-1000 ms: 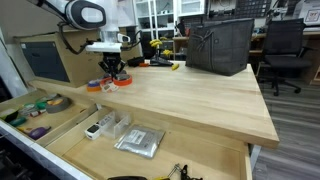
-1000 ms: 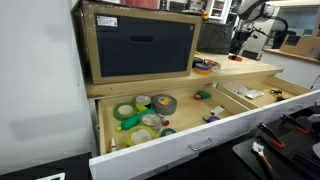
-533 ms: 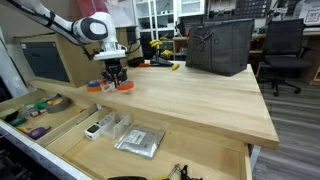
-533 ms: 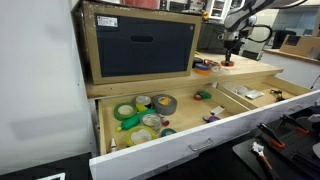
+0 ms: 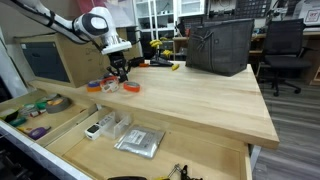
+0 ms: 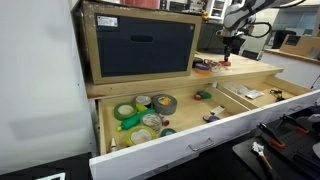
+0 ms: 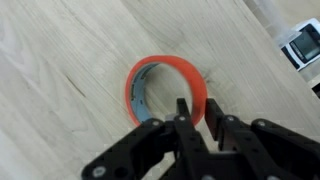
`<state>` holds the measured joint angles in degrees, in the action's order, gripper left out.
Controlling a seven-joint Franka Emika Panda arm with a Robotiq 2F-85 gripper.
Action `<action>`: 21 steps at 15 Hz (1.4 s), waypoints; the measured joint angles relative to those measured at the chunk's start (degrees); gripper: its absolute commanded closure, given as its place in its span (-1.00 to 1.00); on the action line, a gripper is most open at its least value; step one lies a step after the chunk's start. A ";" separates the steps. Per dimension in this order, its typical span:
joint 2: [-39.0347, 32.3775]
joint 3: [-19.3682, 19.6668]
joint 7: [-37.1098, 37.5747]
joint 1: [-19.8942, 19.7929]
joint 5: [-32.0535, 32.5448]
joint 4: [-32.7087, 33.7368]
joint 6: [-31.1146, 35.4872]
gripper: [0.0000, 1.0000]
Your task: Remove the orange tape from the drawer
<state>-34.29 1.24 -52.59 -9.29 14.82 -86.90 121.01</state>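
The orange tape [image 7: 165, 85] lies flat on the light-wood benchtop [image 5: 200, 95], outside the drawer. It shows in both exterior views [image 5: 130, 88] [image 6: 222, 63]. My gripper [image 7: 199, 103] points down over it, with one finger above the ring's hole and one outside. The jaws are opening above the ring's wall. The gripper also shows in both exterior views [image 5: 122, 74] [image 6: 226, 55]. The drawer [image 5: 62, 128] [image 6: 180, 148] stands pulled open below the benchtop.
Green [image 6: 124, 112] and grey [image 6: 163, 102] rolls lie in the drawer with small items [image 5: 138, 141]. Another roll [image 5: 95, 86] lies on the benchtop beside the gripper. A wooden cabinet [image 6: 140, 45] and a dark grey bag [image 5: 218, 45] stand on the benchtop.
The gripper and the orange tape have shifted slightly sideways along the benchtop, away from the other roll. The arm's wrist has tilted.
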 measured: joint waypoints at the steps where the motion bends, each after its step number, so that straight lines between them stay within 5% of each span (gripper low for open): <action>1: 0.45 -0.11 -1.31 -0.67 -0.68 0.00 0.00 -0.31; 6: 2.03 -0.76 -4.43 -3.06 -6.63 -0.18 0.08 -0.99; 21: -8.72 1.20 29.38 -6.32 -17.47 12.69 2.53 -1.00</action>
<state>-43.00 2.44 -23.22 -15.61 -2.65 -74.21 123.53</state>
